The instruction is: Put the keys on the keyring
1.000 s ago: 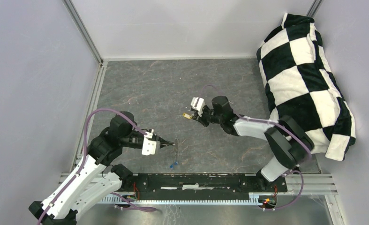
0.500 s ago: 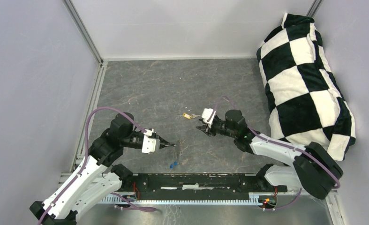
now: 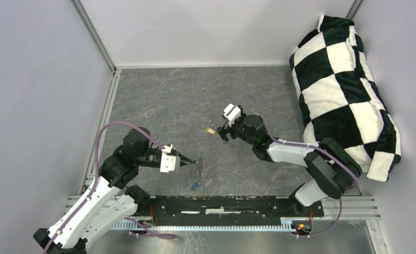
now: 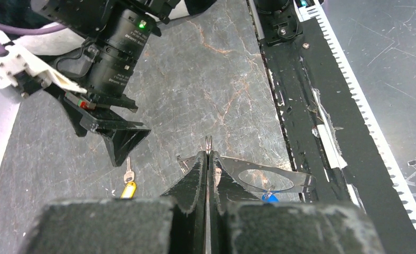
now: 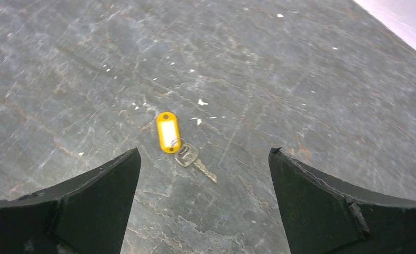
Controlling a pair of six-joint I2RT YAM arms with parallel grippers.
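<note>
left pincer point(image 3: 193, 161) pressed together, looks clamped on the edge of the keyring point(image 4: 301, 180). In the left wrist view the loop sticks out from the tips toward 3 o'clock, high over the table point(image 3: 168, 95). blue key point(image 3: 195, 185) hangs from the keyring at 6 o'clock of those tips, near but not touching. gold key point(image 5: 192, 157) with its yellow tag point(image 5: 167, 131) lies loose mid-table, about 1 o'clock from the left tips, apart. right pincer point(image 5: 204, 153) is spread wide right over it: key inside the gap, left of centre, blade pointing 4 o'clock, tag running 12–6. Right arm is clearly nearer. My read: shift slightly left, descend, close across the blade.
</note>
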